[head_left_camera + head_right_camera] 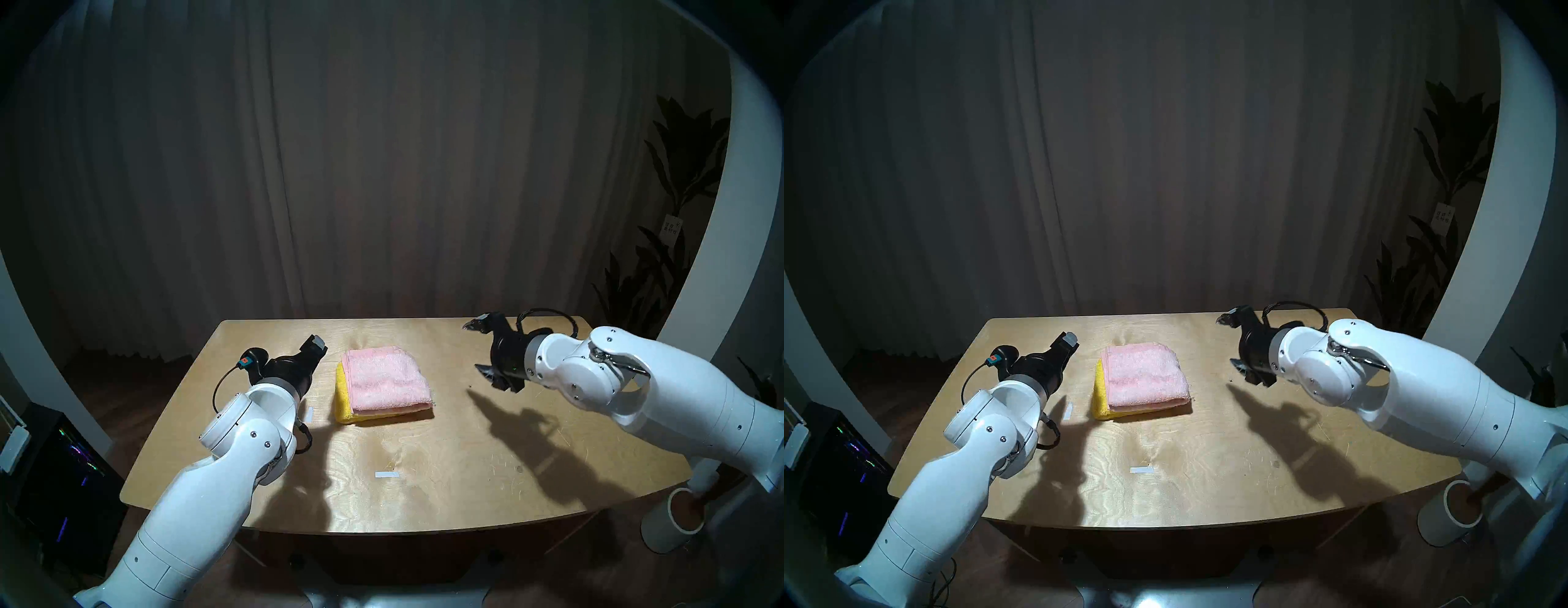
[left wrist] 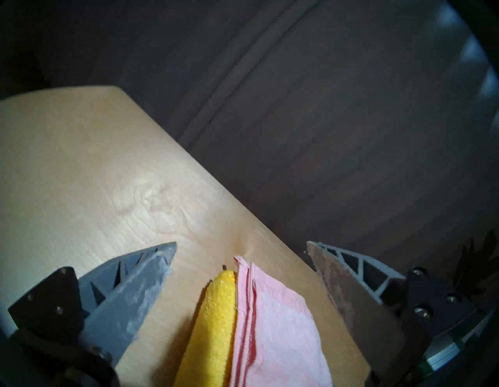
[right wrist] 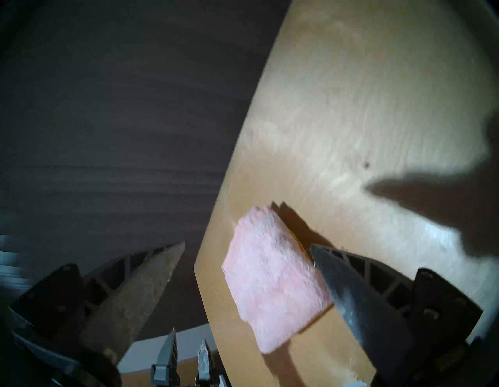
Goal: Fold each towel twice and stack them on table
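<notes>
- Towels sit stacked toward the far edge of the table (image 1: 424, 488), midway between its side edges: the folded pink towel (image 1: 384, 380) lies on the folded yellow towel (image 1: 344, 407), whose left and near edges peek out.
- Your left gripper (image 2: 240, 259) is spread wide and empty, raised just left of the stack.
- Your right gripper (image 1: 477, 350) also gapes empty, lifted near the far right corner, well apart from the towels.
- Near half of the table lies bare except two white tape strips (image 1: 387, 474).

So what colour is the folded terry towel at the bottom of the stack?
Bright yellow, clearest in the left wrist view.
</notes>
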